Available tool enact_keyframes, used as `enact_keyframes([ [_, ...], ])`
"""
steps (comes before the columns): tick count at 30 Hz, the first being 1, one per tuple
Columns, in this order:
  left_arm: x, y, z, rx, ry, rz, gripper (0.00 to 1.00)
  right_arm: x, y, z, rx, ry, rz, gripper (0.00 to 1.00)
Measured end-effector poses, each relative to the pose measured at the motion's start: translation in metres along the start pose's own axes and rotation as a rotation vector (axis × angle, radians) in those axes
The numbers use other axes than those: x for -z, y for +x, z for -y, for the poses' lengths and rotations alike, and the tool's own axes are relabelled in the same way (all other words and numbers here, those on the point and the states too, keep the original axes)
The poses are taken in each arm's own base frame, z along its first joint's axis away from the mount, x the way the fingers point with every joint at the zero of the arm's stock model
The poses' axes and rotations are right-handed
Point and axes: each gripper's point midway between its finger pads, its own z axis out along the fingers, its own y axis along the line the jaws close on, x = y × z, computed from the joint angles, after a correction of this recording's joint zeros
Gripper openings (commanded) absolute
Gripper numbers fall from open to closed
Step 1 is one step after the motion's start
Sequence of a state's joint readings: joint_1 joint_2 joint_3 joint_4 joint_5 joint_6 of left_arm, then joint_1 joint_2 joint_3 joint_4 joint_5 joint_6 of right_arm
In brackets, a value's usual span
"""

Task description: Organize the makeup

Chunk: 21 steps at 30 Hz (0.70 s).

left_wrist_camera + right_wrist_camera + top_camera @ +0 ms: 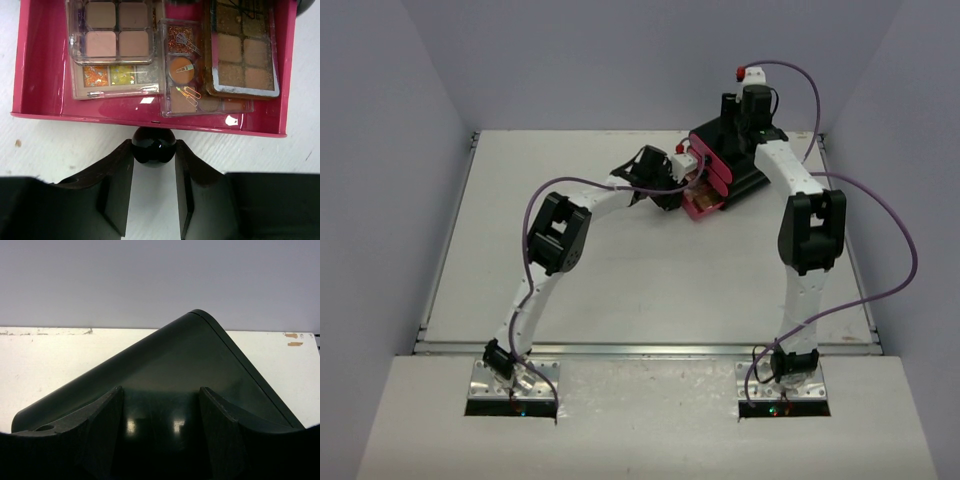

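Observation:
Several tan-pink and glittery eyeshadow palettes lie in an open pink drawer (150,119): a clear four-pan palette (117,30), a middle glitter palette (182,70) and a gold-brown palette (245,50). My left gripper (153,146) is shut on the drawer's round black knob (153,150), one finger on each side of it. In the top view the left gripper (680,190) is at the bottom drawer (700,207), which sticks out from the black box (760,178). My right gripper (160,390) is open and rests on the box top (190,355). Sticks, compact and jar are out of view.
The black box with its pink drawers stands at the back right of the white table (620,270). My right arm (805,230) reaches over it from the right. The table's back edge and the wall lie just behind the box (150,290).

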<state>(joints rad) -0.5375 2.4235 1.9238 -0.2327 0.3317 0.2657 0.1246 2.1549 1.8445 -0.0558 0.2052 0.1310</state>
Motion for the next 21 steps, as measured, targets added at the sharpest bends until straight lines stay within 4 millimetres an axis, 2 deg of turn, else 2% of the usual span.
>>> enact_keyframes([
  [8, -0.029, -0.025, 0.0, 0.033, 0.016, 0.073, 0.04, -0.001, 0.0, -0.005, -0.007, -0.024, 0.015, 0.63],
  [10, -0.035, -0.031, 0.0, 0.044, 0.015, 0.094, 0.14, -0.001, 0.001, -0.006, -0.009, -0.032, 0.019, 0.64],
  [15, -0.05, -0.045, 0.001, 0.079, 0.011, 0.162, 0.25, -0.001, 0.001, -0.009, -0.015, -0.05, 0.032, 0.64],
  [21, -0.066, -0.058, 0.0, 0.144, 0.004, 0.246, 0.56, 0.001, 0.003, -0.011, -0.025, -0.061, 0.044, 0.64],
])
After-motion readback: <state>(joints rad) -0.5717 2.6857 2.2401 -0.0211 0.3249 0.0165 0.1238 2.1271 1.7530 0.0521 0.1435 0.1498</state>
